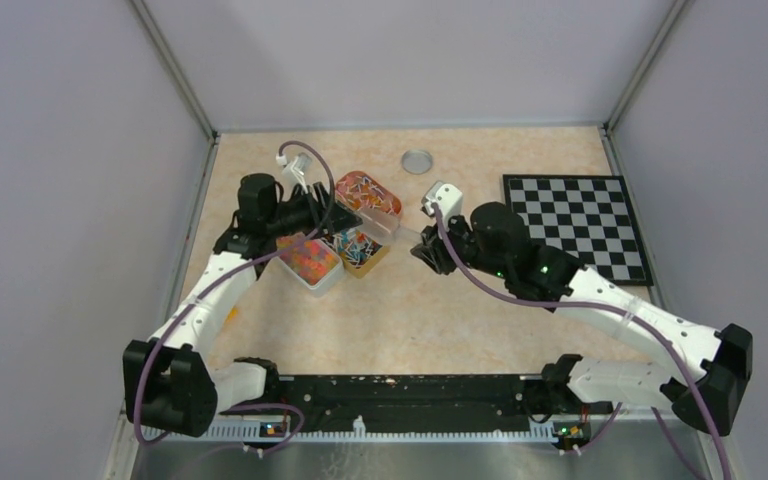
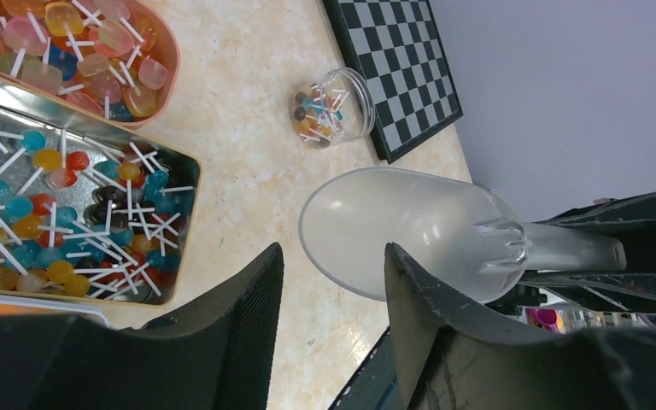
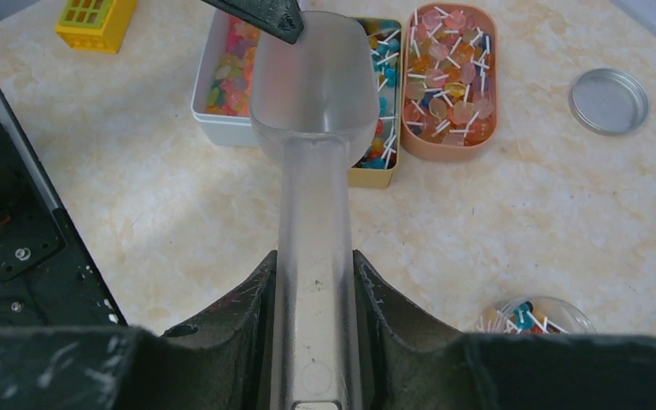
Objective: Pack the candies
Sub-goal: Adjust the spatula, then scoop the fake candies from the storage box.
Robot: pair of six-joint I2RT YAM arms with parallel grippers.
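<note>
The candies [image 3: 231,64] are tiny mixed pink, orange and yellow sweets filling a white box [image 1: 310,262] left of centre. My right gripper [image 3: 314,256] is shut on the handle of a clear plastic scoop [image 3: 312,85]. The scoop's empty bowl hangs over the trays, just right of the white box. My left gripper [image 2: 333,252] is open with part of the scoop's bowl and the table showing between its fingers. Its right finger [image 2: 427,316] overlaps the scoop's rim [image 2: 401,226]; whether it touches I cannot tell. In the top view the left gripper [image 1: 345,215] meets the scoop's bowl [image 1: 380,228] above the trays.
A gold tin of lollipops [image 2: 68,213] and a peach oval tray of lollipops [image 3: 448,77] lie beside the white box. A small jar of lollipops [image 2: 333,104], its round lid [image 1: 417,160], a chessboard [image 1: 578,225] and a yellow block [image 3: 94,21] are also on the table.
</note>
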